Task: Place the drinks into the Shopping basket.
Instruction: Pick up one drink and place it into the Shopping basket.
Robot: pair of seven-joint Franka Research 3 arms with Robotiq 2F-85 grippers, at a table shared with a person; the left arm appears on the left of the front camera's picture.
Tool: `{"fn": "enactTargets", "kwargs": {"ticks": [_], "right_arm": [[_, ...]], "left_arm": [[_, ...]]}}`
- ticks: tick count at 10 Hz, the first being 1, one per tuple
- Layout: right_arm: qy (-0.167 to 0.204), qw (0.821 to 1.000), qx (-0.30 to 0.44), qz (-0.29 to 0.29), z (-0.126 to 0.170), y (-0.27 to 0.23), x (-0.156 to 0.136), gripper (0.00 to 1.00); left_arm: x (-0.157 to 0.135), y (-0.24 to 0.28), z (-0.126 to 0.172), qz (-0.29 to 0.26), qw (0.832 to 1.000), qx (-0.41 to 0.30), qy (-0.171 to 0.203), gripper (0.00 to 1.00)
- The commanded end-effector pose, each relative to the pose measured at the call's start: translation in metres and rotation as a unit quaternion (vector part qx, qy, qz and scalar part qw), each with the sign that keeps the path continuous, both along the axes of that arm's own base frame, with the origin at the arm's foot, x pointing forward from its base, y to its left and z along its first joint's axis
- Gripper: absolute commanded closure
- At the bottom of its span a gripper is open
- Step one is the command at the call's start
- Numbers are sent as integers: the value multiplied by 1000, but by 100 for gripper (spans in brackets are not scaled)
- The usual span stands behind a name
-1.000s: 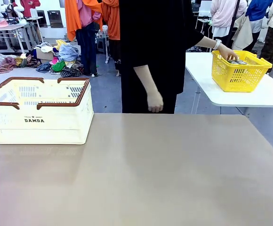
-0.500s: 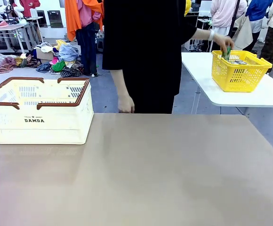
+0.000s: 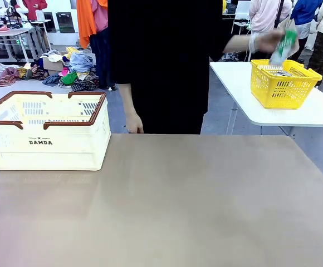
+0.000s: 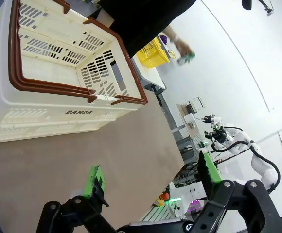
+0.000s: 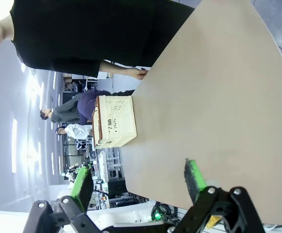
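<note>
The cream-white Shopping basket (image 3: pixel 44 150) with a brown rim stands on the table's far left; I see nothing inside it. A person in black stands across the table. Their raised hand (image 3: pixel 267 40) holds a green can (image 3: pixel 287 41), blurred, above a yellow basket (image 3: pixel 284 86) on a side table. In the left wrist view my left gripper (image 4: pixel 150 174) hangs open over the tabletop, short of the Shopping basket (image 4: pixel 44 114), and the green can (image 4: pixel 186 58) shows far off. My right gripper (image 5: pixel 137 178) is open above the table, far from the Shopping basket (image 5: pixel 116 121).
The white side table (image 3: pixel 312 114) stands beyond the far right corner, separated by a gap. The person's other hand (image 3: pixel 133 123) hangs at the brown table's (image 3: pixel 178 211) far edge. Clothes racks and other people fill the background.
The person has lifted a green can out of the yellow basket and stepped towards picture left; their lower hand moved left along the table's far edge.
</note>
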State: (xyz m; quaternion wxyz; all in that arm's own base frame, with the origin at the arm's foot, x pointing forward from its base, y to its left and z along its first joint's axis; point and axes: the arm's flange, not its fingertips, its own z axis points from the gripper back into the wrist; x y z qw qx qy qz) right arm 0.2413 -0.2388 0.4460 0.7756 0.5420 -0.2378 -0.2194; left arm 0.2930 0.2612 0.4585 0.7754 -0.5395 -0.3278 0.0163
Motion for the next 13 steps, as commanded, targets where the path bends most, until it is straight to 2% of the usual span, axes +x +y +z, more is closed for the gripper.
{"fn": "enactTargets", "kwargs": {"ticks": [1,13], "right_arm": [[-6,1000,-1,3,2,-3,0,0],[-6,1000,-1,3,2,-3,0,0]], "left_arm": [[0,0,3,1,1000,-9,-6,0],[0,0,3,1,1000,-9,-6,0]]}}
